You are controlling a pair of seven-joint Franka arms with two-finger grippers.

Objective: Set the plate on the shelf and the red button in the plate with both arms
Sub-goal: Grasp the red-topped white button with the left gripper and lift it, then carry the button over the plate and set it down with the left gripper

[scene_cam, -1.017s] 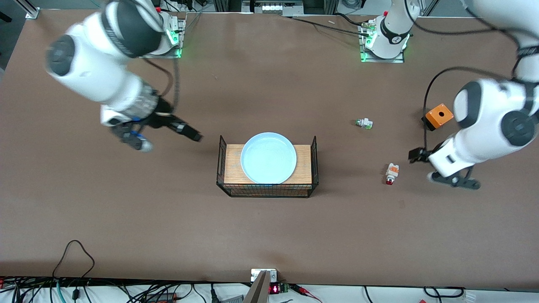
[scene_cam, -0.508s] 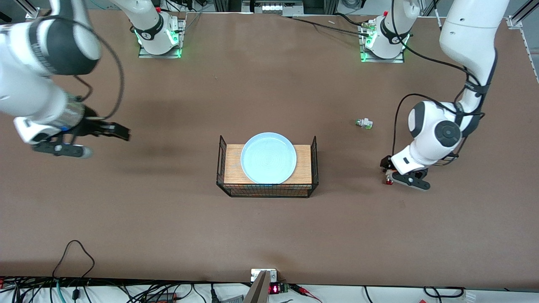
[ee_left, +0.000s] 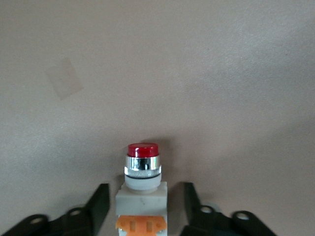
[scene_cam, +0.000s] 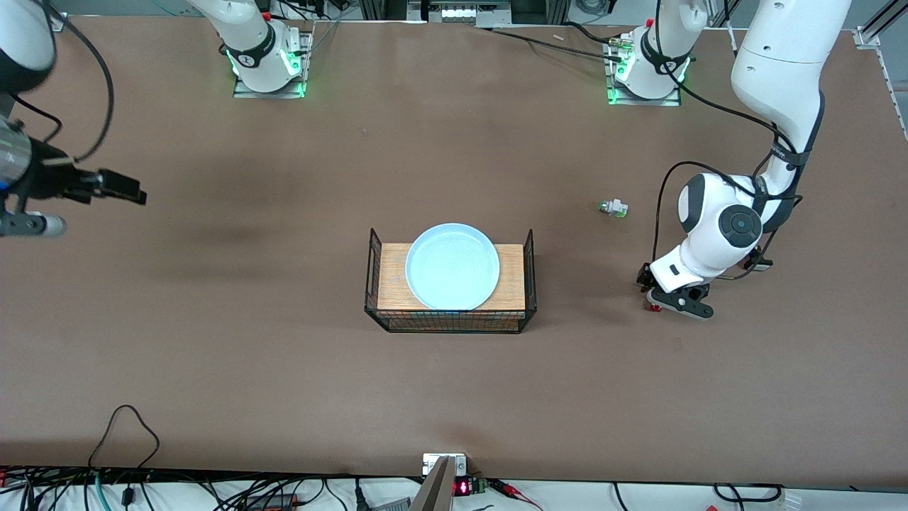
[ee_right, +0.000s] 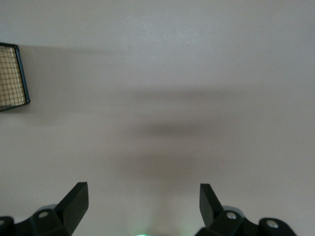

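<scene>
The pale blue plate (scene_cam: 452, 266) lies on a wooden board inside a black wire basket (scene_cam: 530, 284) at the table's middle. The red button (ee_left: 142, 169) lies on the table toward the left arm's end; in the front view only its red tip (scene_cam: 651, 307) shows under the hand. My left gripper (scene_cam: 654, 292) is low over it, and in the left wrist view the left gripper (ee_left: 145, 209) is open with one finger on each side of the button's white body, a gap at both. My right gripper (scene_cam: 126, 190) is open and empty above bare table at the right arm's end, also seen in its wrist view (ee_right: 142, 209).
A small white part with a green tip (scene_cam: 613, 208) lies farther from the front camera than the red button. A corner of the wire basket (ee_right: 12, 76) shows in the right wrist view. Cables run along the table's front edge.
My left arm came down with its fingers either side of the red button. My right arm drew away from the basket toward its own end of the table.
</scene>
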